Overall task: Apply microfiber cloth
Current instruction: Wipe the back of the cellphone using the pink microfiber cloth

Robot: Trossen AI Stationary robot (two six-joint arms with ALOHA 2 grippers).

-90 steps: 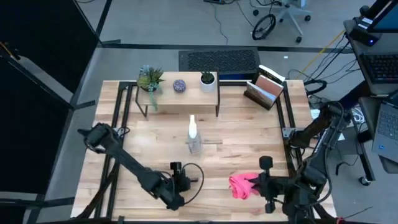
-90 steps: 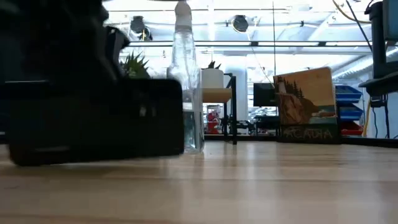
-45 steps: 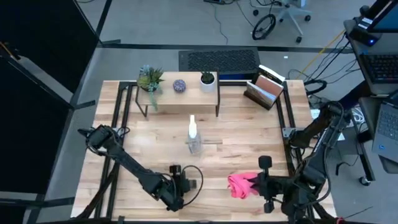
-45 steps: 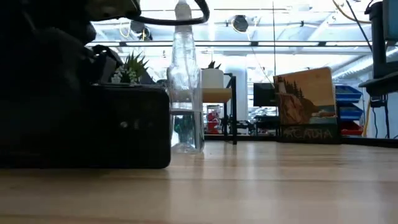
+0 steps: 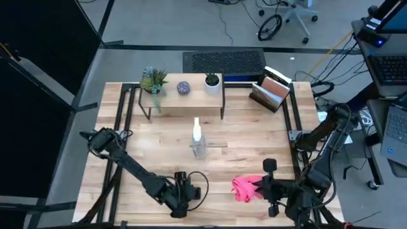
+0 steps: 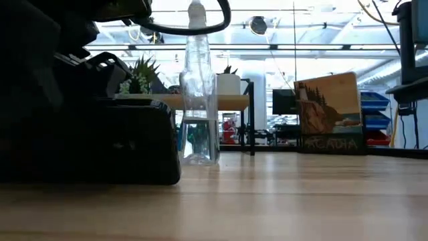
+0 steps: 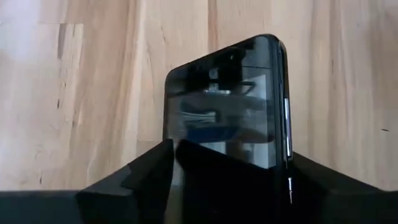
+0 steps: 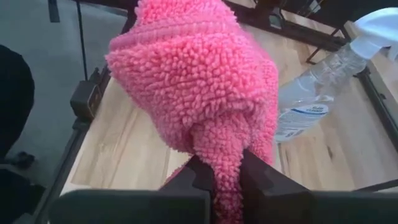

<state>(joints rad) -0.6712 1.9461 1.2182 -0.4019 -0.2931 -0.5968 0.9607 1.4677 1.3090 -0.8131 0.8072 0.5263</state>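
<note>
Overhead and wrist views of a two-arm rig at a wooden surface [image 5: 254,152]. The right gripper [image 8: 227,180] sits at the near right part of the surface, its fingers [image 8: 199,177] pinching a fold of the microfiber cloth [image 8: 199,81], a bright pink, shaggy fabric. The cloth bunches up directly ahead of this gripper and fills most of its wrist view; in the overhead view the cloth [image 5: 245,188] lies just beyond the right gripper [image 5: 262,189], on the side toward the left arm.

The left gripper [image 5: 191,191] is low over the near centre of the surface, well apart from the cloth. A black smartphone [image 7: 227,106] lies between its fingers [image 7: 140,177], extending forward from them over the wood with its glossy screen facing the wrist camera. The fingers flank the phone's sides closely; whether they press on it cannot be told. In the low view the left gripper [image 6: 80,127] appears as a dark mass close to the camera, resting at the level of the surface.

A clear spray bottle [image 5: 198,141] stands upright farther back than both grippers, almost straight behind the left one; it also shows beyond the cloth in the right wrist view [image 8: 311,93].
</note>
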